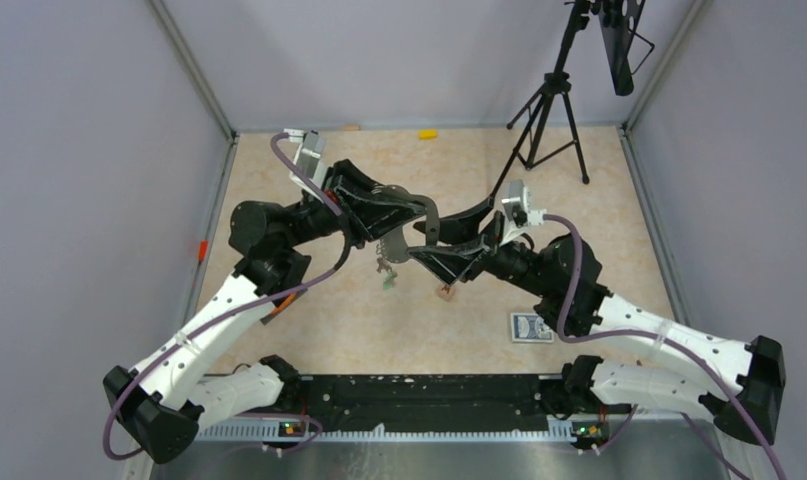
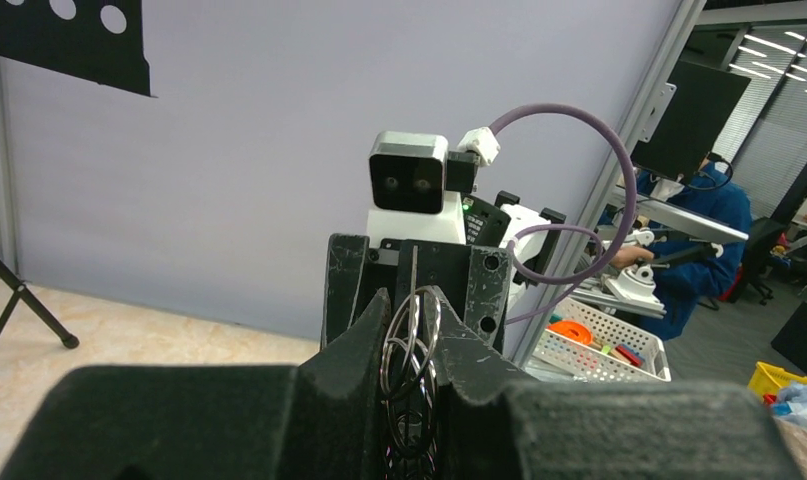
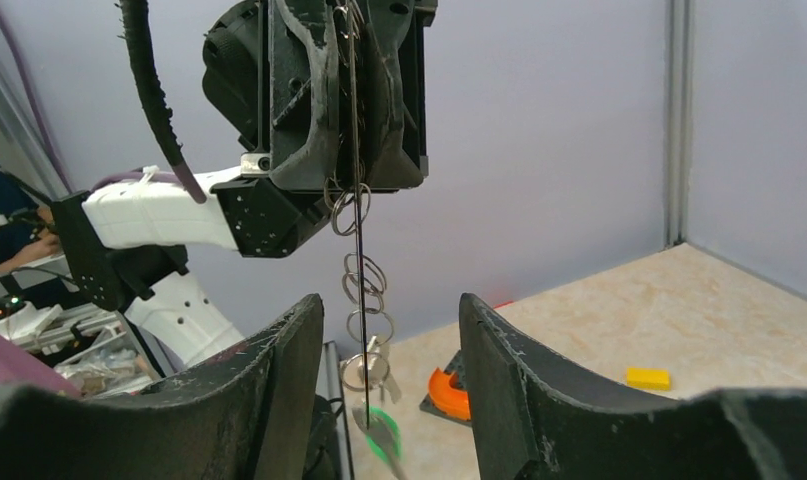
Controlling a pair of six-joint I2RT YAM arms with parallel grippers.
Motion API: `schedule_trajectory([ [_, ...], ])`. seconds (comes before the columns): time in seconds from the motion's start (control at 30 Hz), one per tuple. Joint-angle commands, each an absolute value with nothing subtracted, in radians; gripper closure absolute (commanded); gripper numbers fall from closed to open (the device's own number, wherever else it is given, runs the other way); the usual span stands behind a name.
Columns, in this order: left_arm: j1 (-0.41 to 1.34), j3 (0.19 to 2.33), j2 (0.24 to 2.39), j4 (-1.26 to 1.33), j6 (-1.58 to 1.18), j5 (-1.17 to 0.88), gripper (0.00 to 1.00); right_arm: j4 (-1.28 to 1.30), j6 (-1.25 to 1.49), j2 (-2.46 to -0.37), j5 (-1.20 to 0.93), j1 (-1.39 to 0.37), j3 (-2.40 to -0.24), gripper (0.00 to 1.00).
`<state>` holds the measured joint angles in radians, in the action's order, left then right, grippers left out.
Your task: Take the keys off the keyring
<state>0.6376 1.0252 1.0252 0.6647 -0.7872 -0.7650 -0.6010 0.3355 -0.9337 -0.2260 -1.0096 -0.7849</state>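
My left claw (image 3: 351,120) pinches the keyring (image 3: 360,280) edge-on; the keys (image 3: 382,435) hang below the keyring, straight ahead of my spread right claw (image 3: 391,320).

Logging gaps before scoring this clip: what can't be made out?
- Number of small metal keys: too small from above; right wrist view blurs the green-headed one at its bottom edge.
- Large flat grey keyring outline: edge-on in both wrist views, partly covered by the left gripper from above.
- Where the chain of small rings joins it: hidden between that gripper's fingers.
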Motion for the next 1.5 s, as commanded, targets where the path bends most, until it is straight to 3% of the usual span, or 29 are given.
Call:
schedule_trajectory([
  [0.0,0.640,1.057,1.006,0.741,-0.785,-0.725,1.00,-0.705,0.382,-0.956,-0.276,-1.002,-0.786,0.50],
  [0.33,0.640,1.052,1.011,0.760,-0.791,-0.708,1.00,-0.767,0.411,-0.994,-0.297,-1.002,-0.776,0.70],
  [0.43,0.640,1.049,1.011,0.764,-0.790,-0.702,1.00,-0.772,0.402,-1.000,-0.319,-1.002,-0.786,0.97],
  [0.47,0.640,1.048,1.010,0.762,-0.789,-0.702,1.00,-0.769,0.396,-1.000,-0.320,-1.002,-0.790,1.00],
  [0.53,0.640,1.046,1.009,0.761,-0.788,-0.700,1.00,-0.769,0.387,-0.992,-0.314,-1.003,-0.792,1.00],
  [0.67,0.641,1.024,1.000,0.766,-0.788,-0.695,0.71,-0.798,0.394,-0.955,-0.245,-1.003,-0.777,1.00],
  [0.77,0.640,1.010,0.990,0.764,-0.787,-0.690,0.59,-0.814,0.394,-0.913,-0.187,-1.002,-0.767,1.00],
  [1.03,0.640,0.997,0.974,0.741,-0.775,-0.680,0.54,-0.850,0.395,-0.861,-0.143,-1.002,-0.766,1.00],
  [1.3,0.640,0.993,0.975,0.728,-0.772,-0.678,0.56,-0.879,0.399,-0.846,-0.135,-1.002,-0.767,1.00],
  [1.47,0.640,0.986,0.984,0.753,-0.789,-0.704,0.34,-0.913,0.403,-0.833,-0.108,-1.002,-0.759,1.00],
])
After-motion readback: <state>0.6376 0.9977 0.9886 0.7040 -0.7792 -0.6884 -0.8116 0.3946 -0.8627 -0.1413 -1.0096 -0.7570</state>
